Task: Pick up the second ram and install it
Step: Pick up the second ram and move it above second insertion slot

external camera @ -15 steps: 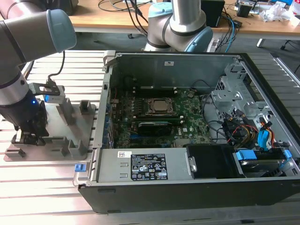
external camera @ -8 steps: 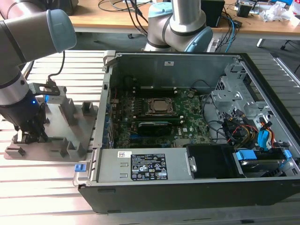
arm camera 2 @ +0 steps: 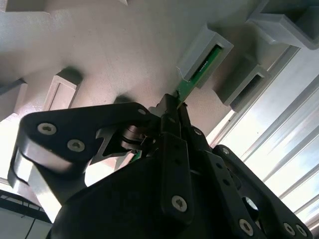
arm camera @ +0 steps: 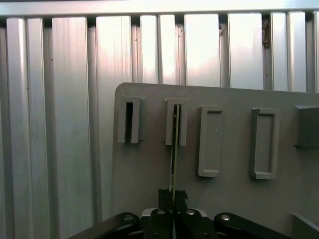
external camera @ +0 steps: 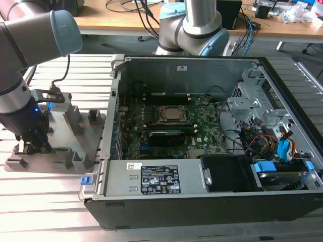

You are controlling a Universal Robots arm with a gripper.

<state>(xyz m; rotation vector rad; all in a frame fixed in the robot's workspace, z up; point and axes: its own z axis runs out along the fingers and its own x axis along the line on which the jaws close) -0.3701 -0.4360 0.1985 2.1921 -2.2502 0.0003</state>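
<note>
The second ram is a slim green stick, seen edge-on, standing in a slotted block of the grey holder. In the second wrist view the second ram runs from a holder block to my black fingers. My gripper is shut on the stick's near end, with both fingers pressed against its flat sides; the second wrist view shows the gripper clamped on it too. In the exterior view my gripper is down at the holder, on that view's left.
An open computer case lies to the exterior view's right of the holder, with the green motherboard and square processor socket inside. Cables and drive cages fill its right end. Ribbed aluminium table surrounds the holder. Empty holder blocks stand beside the stick.
</note>
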